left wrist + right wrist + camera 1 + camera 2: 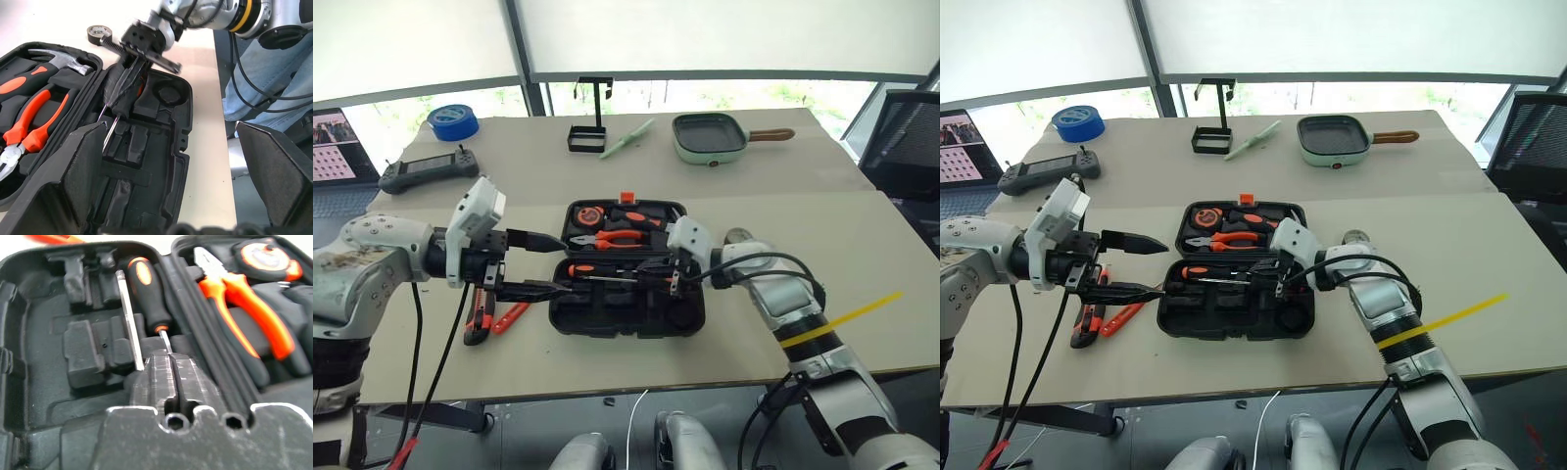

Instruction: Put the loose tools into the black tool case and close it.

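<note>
Spanning beige tabletop (783,206) below bright windows (724,39), open black tool case (626,313) central.

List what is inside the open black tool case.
In the black plastic clamshell tool case: steel claw hammer, orange-handled pliers, round orange-black tape measure, two orange-and-black-handled screwdrivers. Right gripper covers the recess beneath its shut fingers.

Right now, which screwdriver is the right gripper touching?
The one whose bare shaft meets the shut right gripper in the case; the other's handle lies alongside.
</note>
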Action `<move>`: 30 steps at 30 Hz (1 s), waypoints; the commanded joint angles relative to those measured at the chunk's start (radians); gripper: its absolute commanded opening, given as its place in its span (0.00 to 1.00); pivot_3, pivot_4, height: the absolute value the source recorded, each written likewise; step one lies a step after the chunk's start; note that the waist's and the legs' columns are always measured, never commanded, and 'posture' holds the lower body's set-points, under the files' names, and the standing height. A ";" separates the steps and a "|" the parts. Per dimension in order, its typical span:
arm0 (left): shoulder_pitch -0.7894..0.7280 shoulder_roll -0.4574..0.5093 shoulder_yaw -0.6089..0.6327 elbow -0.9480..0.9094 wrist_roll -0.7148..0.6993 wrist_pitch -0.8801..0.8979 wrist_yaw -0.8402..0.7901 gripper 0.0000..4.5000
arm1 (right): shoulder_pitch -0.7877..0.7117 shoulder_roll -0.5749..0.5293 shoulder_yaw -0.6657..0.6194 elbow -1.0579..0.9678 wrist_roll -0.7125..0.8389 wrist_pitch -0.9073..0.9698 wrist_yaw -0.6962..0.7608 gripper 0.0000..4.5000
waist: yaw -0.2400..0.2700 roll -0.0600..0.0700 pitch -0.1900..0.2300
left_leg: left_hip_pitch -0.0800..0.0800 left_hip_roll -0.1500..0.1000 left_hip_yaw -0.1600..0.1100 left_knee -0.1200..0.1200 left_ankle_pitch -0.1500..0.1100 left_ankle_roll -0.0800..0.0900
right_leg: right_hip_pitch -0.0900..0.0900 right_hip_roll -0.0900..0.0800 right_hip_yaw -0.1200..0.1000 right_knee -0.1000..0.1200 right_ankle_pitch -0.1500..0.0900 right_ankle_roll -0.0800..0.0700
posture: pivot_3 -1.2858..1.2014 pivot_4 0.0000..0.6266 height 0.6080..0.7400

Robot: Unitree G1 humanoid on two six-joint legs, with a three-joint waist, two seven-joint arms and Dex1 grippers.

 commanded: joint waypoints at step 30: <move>0.664 -0.002 0.518 -0.128 0.129 -0.053 0.201 1.00 | 0.110 -0.233 -0.400 -0.629 0.636 0.502 0.122 0.61 | 0.007 0.000 0.001 | 0.011 0.002 -0.002 -0.015 0.000 0.000 | 0.005 0.003 0.001 -0.006 -0.001 -0.001 | 0.52 0.24 1.00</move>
